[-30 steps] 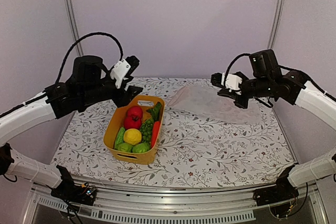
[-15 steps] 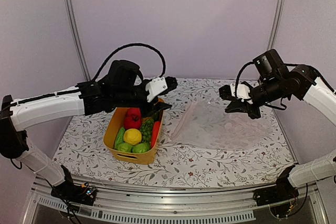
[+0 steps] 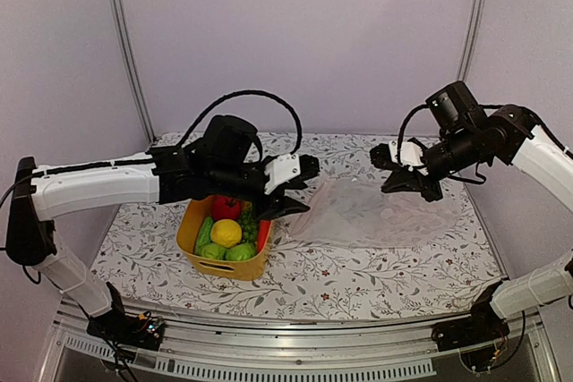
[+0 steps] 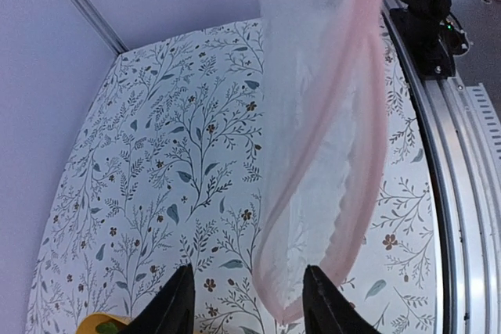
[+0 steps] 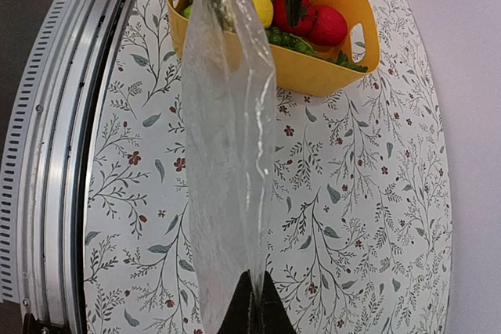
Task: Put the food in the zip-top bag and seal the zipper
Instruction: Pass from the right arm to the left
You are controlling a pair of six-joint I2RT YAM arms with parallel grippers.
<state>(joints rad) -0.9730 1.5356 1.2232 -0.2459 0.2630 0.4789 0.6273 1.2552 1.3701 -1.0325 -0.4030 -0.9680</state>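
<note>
**Worktop** (image 3: 358, 279): covered with a floral-print cloth and carries everything listed here.

**Yellow basket** (image 3: 228, 267): stands left of centre, just beside the bag's left end.

**Food**, all lying in the basket:
- Red apple (image 3: 227, 207) at the far end, partly under the left arm.
- Yellow lemon (image 3: 226, 233) in the middle.
- Two green limes (image 3: 240, 252) against the near wall.
- Orange carrot (image 3: 263, 234) along the right wall.
- Green grapes (image 3: 248, 219) between the lemon and the carrot.

**Zip-top bag** (image 3: 376, 212): clear and crinkled, spread across the right half of the worktop.
- Its left end reaches towards the basket.
- Its right far edge is taken up by the right arm.
- From the right wrist, the film (image 5: 227, 154) stretches away from the fingers towards the basket (image 5: 329, 76).

**Zipper** (image 4: 368, 115): a pinkish strip along the bag's mouth. From the left wrist it curves round to the corner nearest the left fingers.

**Left end effector** (image 3: 300, 190):
- It reaches over the far end of the basket to the bag's left end.
- Its fingers are spread apart and grip nothing.
- From its own camera (image 4: 247, 287), the bag's corner lies just ahead, between the two fingers.

**Right end effector** (image 3: 389, 172): held above the bag's right far part. Its fingers (image 5: 250, 303) are pinched together on the edge of the film.
</note>
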